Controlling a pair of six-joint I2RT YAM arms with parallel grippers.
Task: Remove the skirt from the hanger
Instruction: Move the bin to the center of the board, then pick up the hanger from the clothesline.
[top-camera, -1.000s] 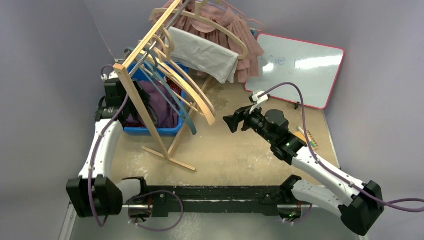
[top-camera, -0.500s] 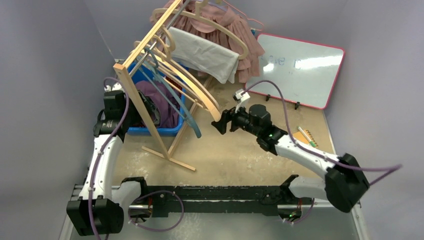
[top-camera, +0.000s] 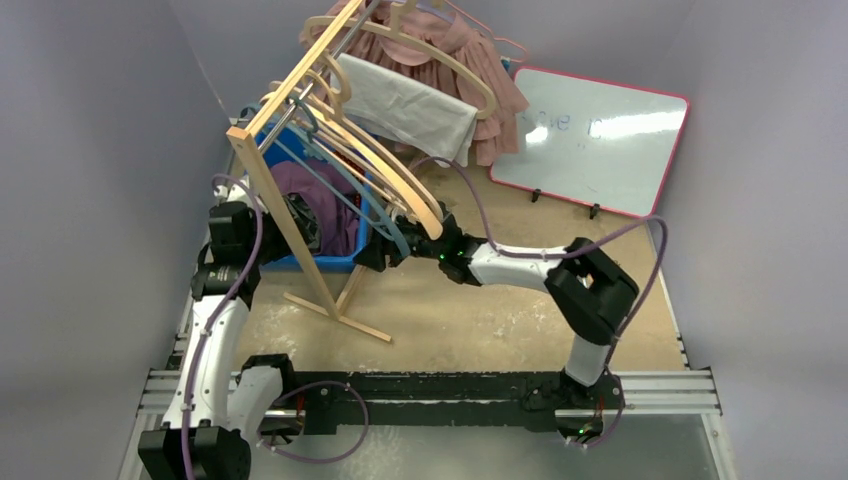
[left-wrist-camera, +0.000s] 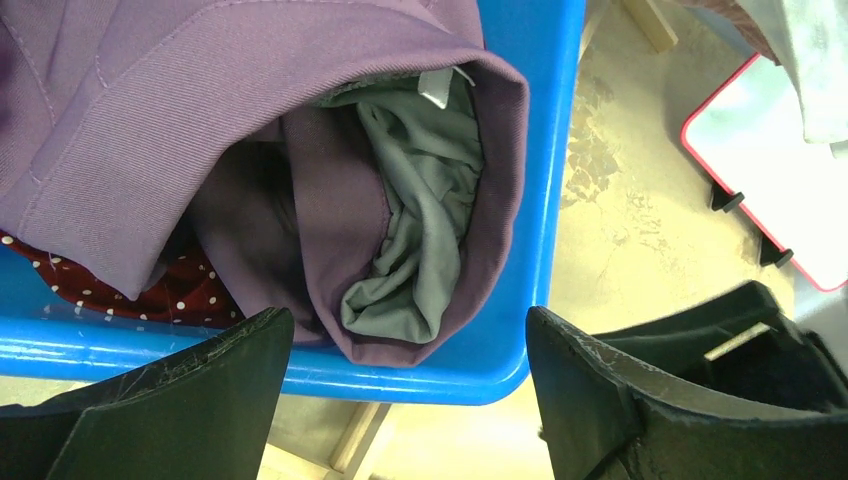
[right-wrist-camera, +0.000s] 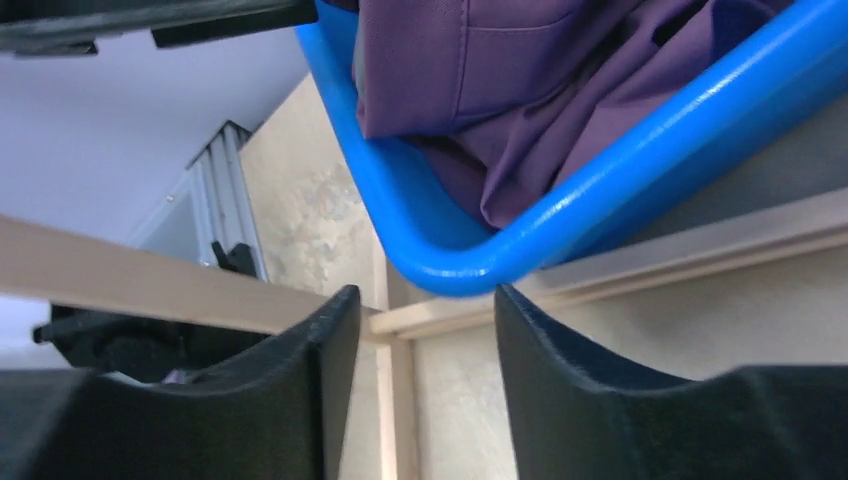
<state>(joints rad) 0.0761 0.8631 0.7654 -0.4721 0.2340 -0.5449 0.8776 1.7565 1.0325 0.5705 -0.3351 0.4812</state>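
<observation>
The left gripper (left-wrist-camera: 400, 335) hangs over the blue bin (left-wrist-camera: 545, 150) near the tabletop's left edge, its fingers spread wide and holding nothing. The purple skirt (left-wrist-camera: 200, 120) lies bunched inside the bin, so it looks to be off its hanger. Bare hangers (top-camera: 400, 185) hang on the wooden rack (top-camera: 285, 215). The right gripper (right-wrist-camera: 422, 300) sits low by the bin's corner, fingers apart, pinching nothing. Next, the right gripper will likely close on the bin's rim.
</observation>
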